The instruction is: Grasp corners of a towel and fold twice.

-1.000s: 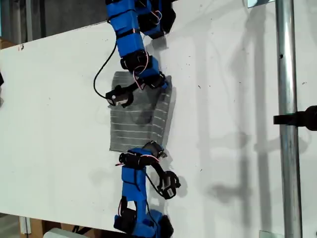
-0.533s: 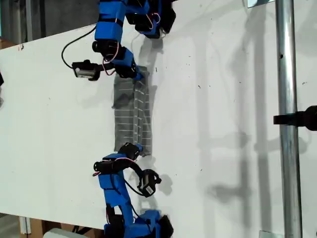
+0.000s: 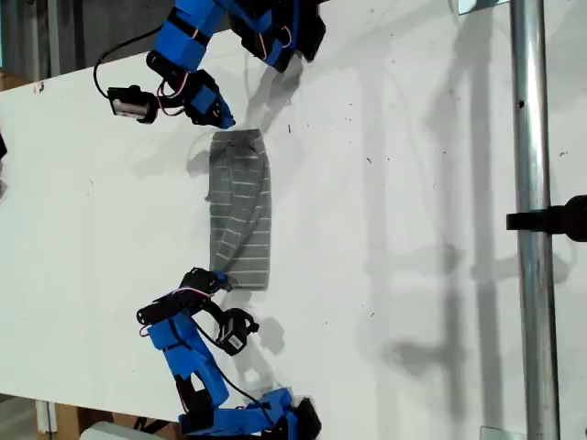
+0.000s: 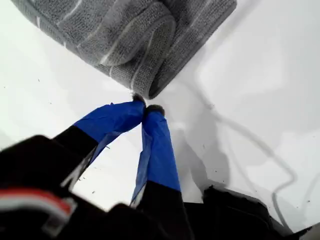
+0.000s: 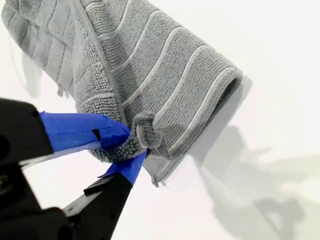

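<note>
Both grippers pinch corners: first gripper (image 4: 144, 108) jaws closed on towel (image 3: 240, 211), second gripper (image 5: 131, 145) too; thin, floppy cloth, so we'd grip hems.

grey striped cloth towel (image 4: 135, 40): far part cut off by first wrist view's edge | towel corner between my second gripper's (image 5: 131, 150) fingers: bunched, partly hidden

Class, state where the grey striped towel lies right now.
In the exterior view the towel lies folded left of the table's centre, between two blue arms.
</note>
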{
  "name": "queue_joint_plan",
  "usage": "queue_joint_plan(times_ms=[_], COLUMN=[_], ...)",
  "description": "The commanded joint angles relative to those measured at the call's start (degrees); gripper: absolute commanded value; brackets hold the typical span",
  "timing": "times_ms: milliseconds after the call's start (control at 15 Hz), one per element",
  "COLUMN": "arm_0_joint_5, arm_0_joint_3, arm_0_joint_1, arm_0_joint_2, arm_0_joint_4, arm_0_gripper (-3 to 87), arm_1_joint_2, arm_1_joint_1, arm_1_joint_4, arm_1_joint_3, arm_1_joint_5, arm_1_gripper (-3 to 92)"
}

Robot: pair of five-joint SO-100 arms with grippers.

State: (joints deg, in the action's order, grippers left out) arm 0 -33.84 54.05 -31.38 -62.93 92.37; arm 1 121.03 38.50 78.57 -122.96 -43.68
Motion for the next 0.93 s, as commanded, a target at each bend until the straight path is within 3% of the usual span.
queue_joint_plan(times_ms=[0,200,267,333,533,867], arm_0_joint_5=[0.62,-0.62,-1.14,-1.49,-2.46,-2.81], arm_0_joint_3=[-3.34,-2.90,-2.90,-2.90,-2.55,-2.37], arm_0_joint_1=[-1.49,0.88,1.76,2.46,4.13,5.01], arm_0_joint_2=[0.26,0.62,1.05,1.41,1.67,1.23], arm_0_joint_4=[0.26,1.14,1.14,1.05,1.32,2.37], arm_0_gripper=[-3.2,-3.2,-3.2,-3.2,-3.2,-3.2], arm_1_joint_2=[-4.57,-5.63,-5.19,-6.33,-7.47,-14.94], arm_1_joint_1=[0.35,-2.90,-5.01,-7.56,-13.54,-12.57], arm_1_joint_4=[-3.25,-2.11,-2.02,-0.97,-3.87,-14.77], arm_1_joint_3=[5.98,9.40,9.49,10.28,7.47,1.23], arm_1_joint_5=[1.32,-0.09,-2.37,-5.01,-11.25,-12.13], arm_1_gripper=[-0.2,2.9,16.6,24.3,28.1,28.8])
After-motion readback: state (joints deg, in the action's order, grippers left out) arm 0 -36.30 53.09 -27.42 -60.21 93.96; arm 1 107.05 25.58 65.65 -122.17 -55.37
